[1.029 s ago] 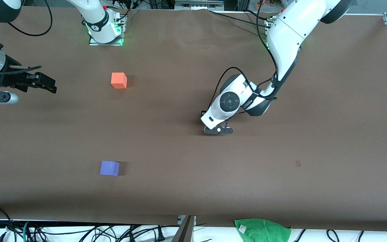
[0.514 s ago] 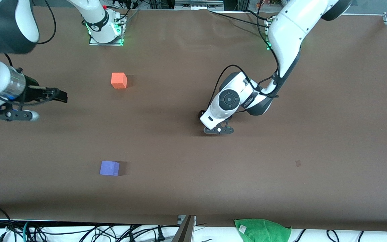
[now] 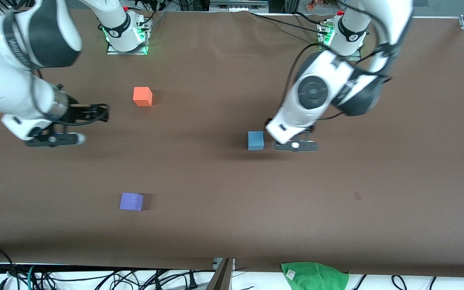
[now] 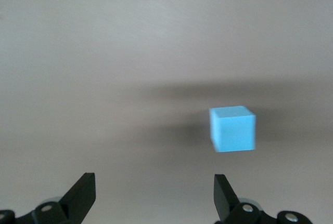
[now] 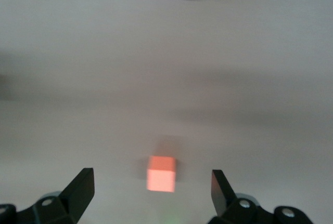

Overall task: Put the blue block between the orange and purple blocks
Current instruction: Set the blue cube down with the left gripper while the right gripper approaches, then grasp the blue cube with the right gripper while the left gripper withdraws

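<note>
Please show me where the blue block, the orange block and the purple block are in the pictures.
blue block (image 3: 255, 140): front view, middle of its top face.
orange block (image 3: 142, 96): front view, middle of the cube.
purple block (image 3: 131, 201): front view, middle of the cube.

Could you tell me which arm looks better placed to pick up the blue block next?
Probably the left. The left gripper is open, moving up and away from the blue block, which sits on the table untouched. The right gripper, also open, is near the orange block, well away toward the right arm's end.
</note>
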